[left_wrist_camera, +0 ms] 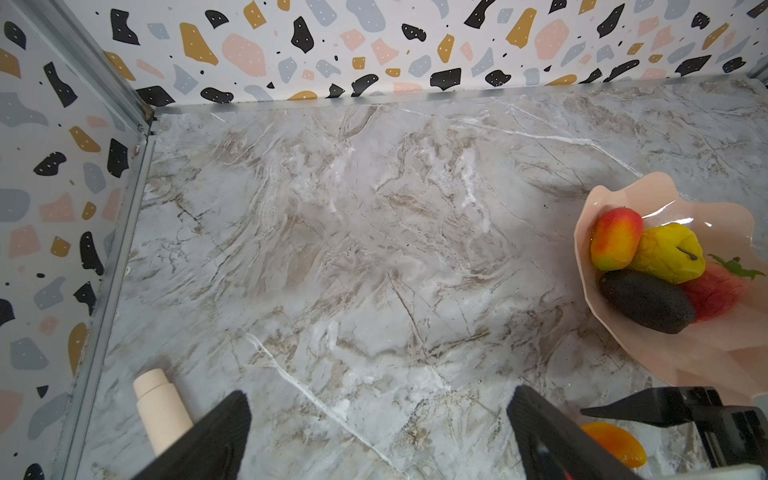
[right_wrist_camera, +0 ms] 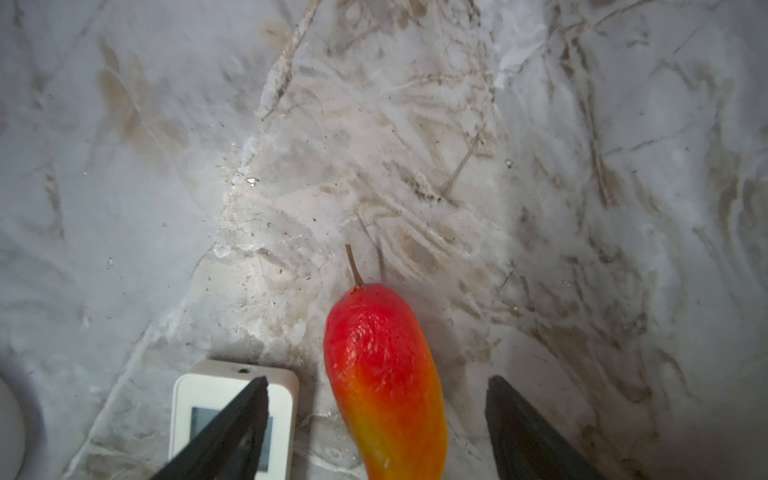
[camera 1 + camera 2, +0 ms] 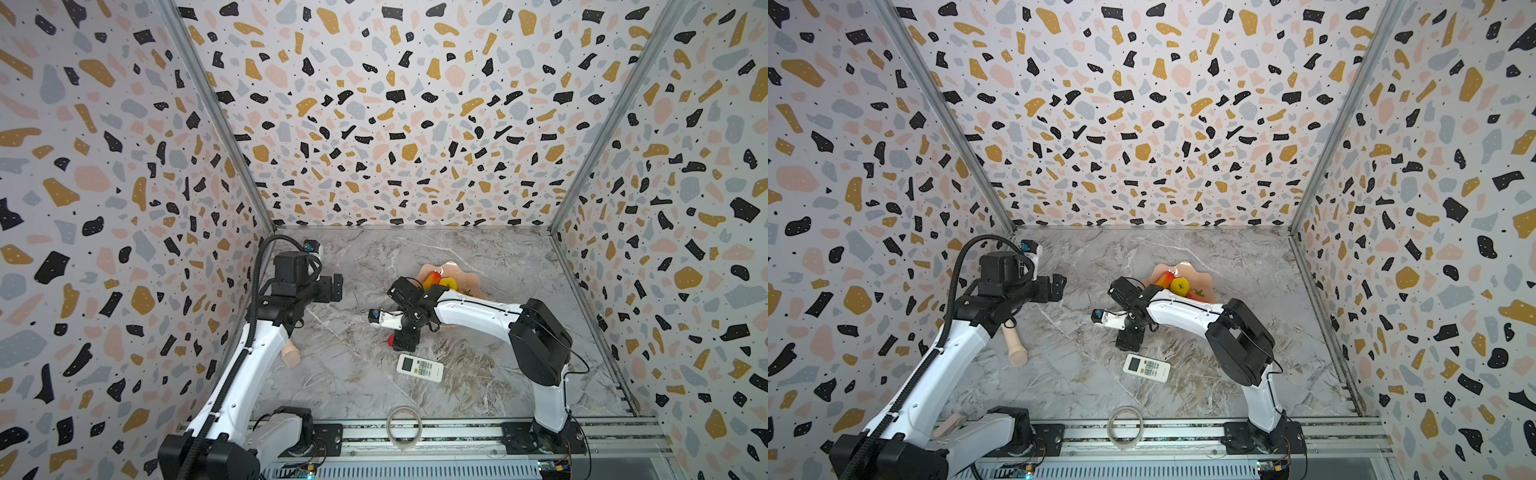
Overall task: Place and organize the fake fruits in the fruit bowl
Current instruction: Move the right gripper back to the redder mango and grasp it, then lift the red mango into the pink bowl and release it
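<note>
Right gripper (image 2: pixel 377 379) has its jaws wide apart around the mango (image 2: pixel 384 407) on the table (image 2: pixel 374 166), which the top views nearly hide, while the left wrist view shows four fruits (image 1: pixel 660 257) in the bowl (image 1: pixel 706 357).

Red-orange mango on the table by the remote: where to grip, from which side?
Grip the red-orange plastic mango across its thick middle, from above, right gripper straddling its long axis. It lies flat on the marble table and narrows away from the stem. The white remote control sits close beside one finger.
</note>
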`<act>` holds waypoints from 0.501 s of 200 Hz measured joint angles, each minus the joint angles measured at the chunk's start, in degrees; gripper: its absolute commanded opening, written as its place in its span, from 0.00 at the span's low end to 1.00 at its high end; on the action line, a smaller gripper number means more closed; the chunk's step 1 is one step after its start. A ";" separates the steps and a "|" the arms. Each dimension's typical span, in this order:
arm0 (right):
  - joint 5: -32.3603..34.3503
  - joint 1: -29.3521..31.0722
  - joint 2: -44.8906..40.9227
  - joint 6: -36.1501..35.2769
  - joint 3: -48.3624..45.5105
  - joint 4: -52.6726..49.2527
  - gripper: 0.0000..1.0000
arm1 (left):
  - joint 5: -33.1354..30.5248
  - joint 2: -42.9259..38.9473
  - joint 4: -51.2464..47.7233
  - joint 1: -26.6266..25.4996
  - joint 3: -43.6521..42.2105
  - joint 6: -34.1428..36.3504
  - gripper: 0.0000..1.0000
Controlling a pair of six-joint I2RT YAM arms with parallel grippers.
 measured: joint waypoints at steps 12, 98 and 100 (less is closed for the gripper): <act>-0.04 -0.28 0.72 0.17 0.00 0.02 0.79 | 0.00 0.00 0.02 0.00 0.00 0.00 1.00; -0.61 -1.57 3.08 1.18 0.04 1.46 0.42 | 0.00 0.00 0.00 0.00 0.00 0.00 1.00; -0.61 -1.60 3.08 1.25 0.04 1.49 0.42 | 0.00 0.00 0.02 0.00 0.00 0.00 1.00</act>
